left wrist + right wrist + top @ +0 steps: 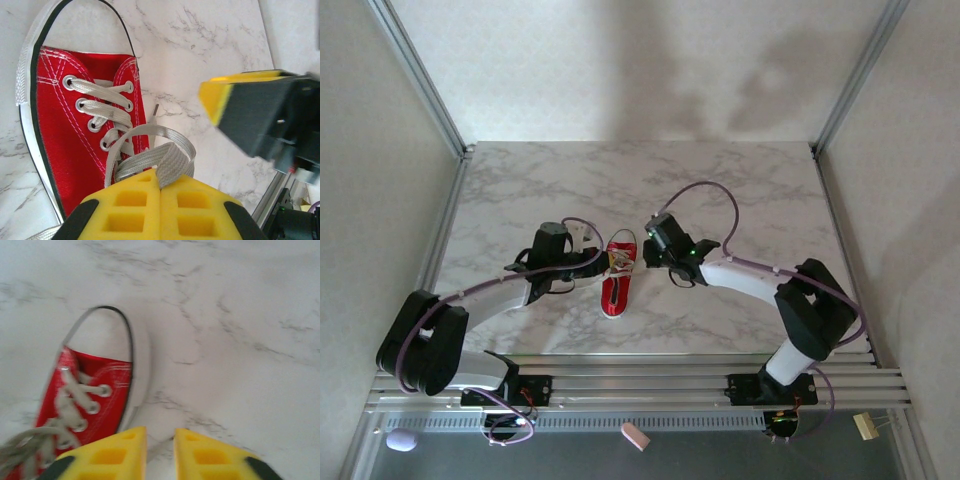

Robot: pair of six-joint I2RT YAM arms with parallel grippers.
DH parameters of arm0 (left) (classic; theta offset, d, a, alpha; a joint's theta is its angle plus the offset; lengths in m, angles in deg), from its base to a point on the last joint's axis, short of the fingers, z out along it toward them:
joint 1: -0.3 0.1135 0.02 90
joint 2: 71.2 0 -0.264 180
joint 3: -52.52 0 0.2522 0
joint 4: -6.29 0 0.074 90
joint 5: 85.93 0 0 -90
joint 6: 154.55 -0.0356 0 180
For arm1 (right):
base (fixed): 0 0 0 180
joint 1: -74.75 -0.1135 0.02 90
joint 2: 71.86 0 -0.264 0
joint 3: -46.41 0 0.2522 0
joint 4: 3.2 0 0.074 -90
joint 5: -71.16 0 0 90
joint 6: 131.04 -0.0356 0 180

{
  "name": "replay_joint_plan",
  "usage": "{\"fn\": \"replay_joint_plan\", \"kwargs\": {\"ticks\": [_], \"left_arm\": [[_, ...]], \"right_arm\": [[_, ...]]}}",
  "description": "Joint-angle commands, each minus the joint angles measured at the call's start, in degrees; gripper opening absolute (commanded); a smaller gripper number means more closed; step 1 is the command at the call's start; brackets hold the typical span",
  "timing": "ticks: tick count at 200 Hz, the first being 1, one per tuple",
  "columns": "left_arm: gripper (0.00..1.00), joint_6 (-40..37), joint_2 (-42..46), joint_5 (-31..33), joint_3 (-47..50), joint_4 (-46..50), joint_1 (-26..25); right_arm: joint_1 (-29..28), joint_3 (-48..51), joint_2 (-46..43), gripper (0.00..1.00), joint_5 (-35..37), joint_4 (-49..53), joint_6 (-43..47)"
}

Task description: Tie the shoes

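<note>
- Yellow pads (125, 210) of left gripper (159, 182) are pressed together, pinching a loop of white lace (170, 157) right at the tips.
- The loop arcs out just ahead of those tips, then runs back left to the top eyelets of the shoe (60, 125).
- Shoe sits ahead-left of left gripper, touching distance. It is red canvas with a white sole edge, seen from above. Lace is crossed through the eyelets (80, 105), and the upper lace strands are loose.
- Toe cap (85, 30) is at the shoe's far end from left gripper.
- Right gripper (160, 437) has its yellow fingers slightly apart. The gap is narrow, marble shows through it, and nothing is between them.
- Shoe is ahead-left of right gripper, near but not touching. Toe end is farthest from the fingers. Loose lace strands lie left of the fingers. This view is blurred.
- In the left wrist view, right gripper sits ahead-right of left gripper, over the marble and apart from the lace loop.
- In the top view, shoe lies between the two grippers, one close on each side, on the marble table (750, 190).
- Table surface runs on beyond both grippers to the back wall.
</note>
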Motion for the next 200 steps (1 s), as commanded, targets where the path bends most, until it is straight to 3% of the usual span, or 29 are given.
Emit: {"fn": "replay_joint_plan", "kwargs": {"ticks": [1, 19, 73, 157, 200], "left_arm": [[0.00, 1.15, 0.89, 0.39, 1.08, -2.60, 0.26], [0.00, 2.08, 1.05, 0.87, 1.61, -3.91, 0.24], [0.00, 3.18, 1.00, 1.14, 1.92, -5.57, 0.18], [0.00, 3.35, 1.24, 0.87, 2.62, -5.71, 0.18], [0.00, 3.40, 1.33, 0.79, 2.82, -5.75, 0.16]], "right_arm": [[-0.33, -4.48, 0.92, 0.07, -12.54, 1.37, 9.81], [-0.44, -8.00, 2.76, 0.00, -17.21, 4.47, 11.75], [-0.41, -17.45, 10.92, 0.00, -19.99, 15.16, 15.31], [-0.38, -18.84, 13.38, 0.00, -22.14, 17.55, 16.80], [-0.38, -19.16, 13.87, 0.00, -19.95, 16.79, 16.78]]}}
